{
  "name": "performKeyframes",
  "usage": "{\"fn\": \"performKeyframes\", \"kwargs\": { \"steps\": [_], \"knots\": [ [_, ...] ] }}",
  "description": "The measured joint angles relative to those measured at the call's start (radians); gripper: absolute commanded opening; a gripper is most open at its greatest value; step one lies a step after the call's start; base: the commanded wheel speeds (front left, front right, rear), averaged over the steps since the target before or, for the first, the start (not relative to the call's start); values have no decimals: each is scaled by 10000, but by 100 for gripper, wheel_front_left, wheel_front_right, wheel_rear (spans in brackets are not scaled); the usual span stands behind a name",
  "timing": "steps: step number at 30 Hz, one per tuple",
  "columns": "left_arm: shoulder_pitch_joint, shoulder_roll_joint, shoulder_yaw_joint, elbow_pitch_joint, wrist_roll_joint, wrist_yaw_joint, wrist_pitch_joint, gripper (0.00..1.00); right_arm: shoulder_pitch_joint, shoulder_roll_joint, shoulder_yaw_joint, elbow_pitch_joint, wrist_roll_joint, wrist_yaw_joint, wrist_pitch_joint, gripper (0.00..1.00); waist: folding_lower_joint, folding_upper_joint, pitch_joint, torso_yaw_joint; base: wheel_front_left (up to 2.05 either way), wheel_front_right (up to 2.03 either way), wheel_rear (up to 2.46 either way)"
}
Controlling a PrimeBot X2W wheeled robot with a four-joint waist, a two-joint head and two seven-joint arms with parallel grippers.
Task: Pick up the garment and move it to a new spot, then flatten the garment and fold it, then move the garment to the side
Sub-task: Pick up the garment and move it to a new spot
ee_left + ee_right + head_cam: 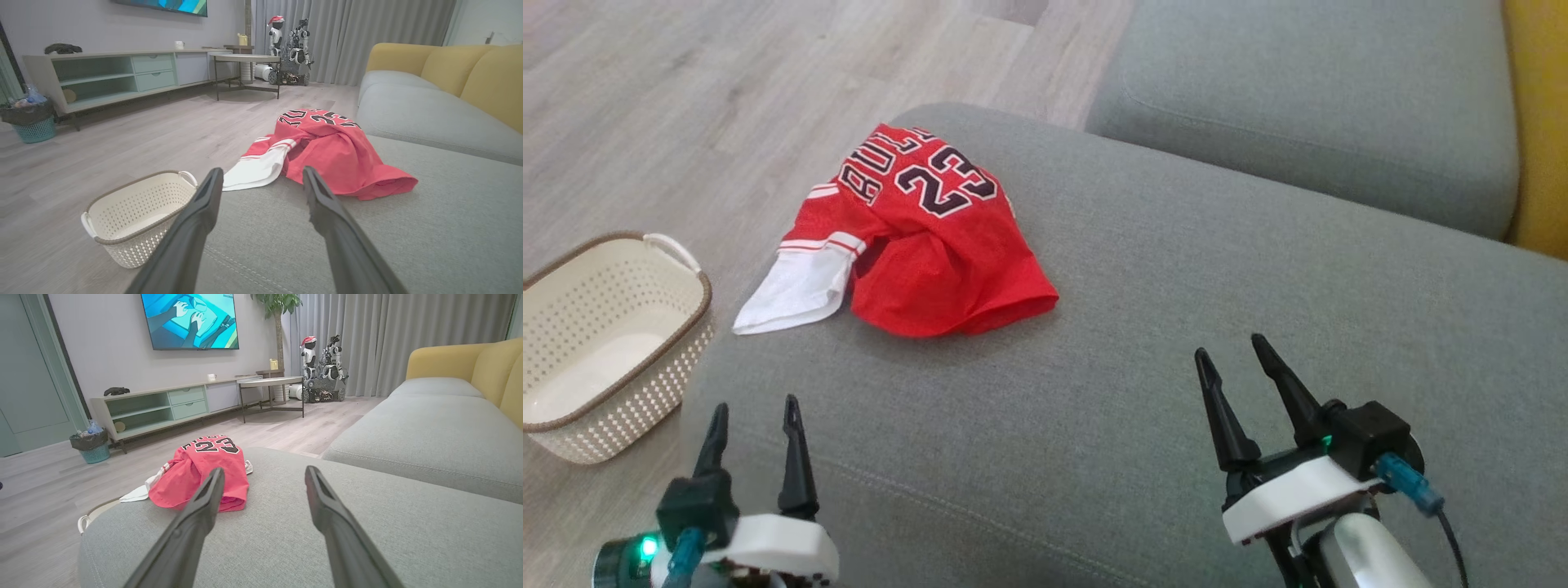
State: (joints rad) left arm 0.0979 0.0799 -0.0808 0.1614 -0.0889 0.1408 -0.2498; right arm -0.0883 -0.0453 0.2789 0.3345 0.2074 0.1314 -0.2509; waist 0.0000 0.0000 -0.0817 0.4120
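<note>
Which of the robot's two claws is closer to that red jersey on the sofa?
Left. The left gripper, open, sits just short of the red jersey, which lies ahead, slightly to its right. The right gripper, also open, is farther off, jersey ahead to its left.

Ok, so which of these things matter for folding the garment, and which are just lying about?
For the job:
red jersey, crumpled on the grey sofa seat
left tool and right tool, both open, apart from the jersey

Just lying about:
white basket
TV
bin
round table
robots
</note>
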Motion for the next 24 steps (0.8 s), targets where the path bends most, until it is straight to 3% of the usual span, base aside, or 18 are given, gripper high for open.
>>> {"fn": "performKeyframes", "kwargs": {
  "steps": [10,17,24],
  "knots": [
    [43,-4,370,-219,69,-44,0,100,31,0,104,-13,115,0,0,100,0,0,-93,-50,0,0,0],
    [-122,-2,665,-23,-192,-548,0,100,33,6,-215,-102,-115,0,0,100,0,0,325,-325,0,0,0],
    [-1309,67,899,502,-224,-911,-13,100,-221,0,-890,-453,-627,0,0,100,0,0,1111,-587,0,0,0]
  ]
}}
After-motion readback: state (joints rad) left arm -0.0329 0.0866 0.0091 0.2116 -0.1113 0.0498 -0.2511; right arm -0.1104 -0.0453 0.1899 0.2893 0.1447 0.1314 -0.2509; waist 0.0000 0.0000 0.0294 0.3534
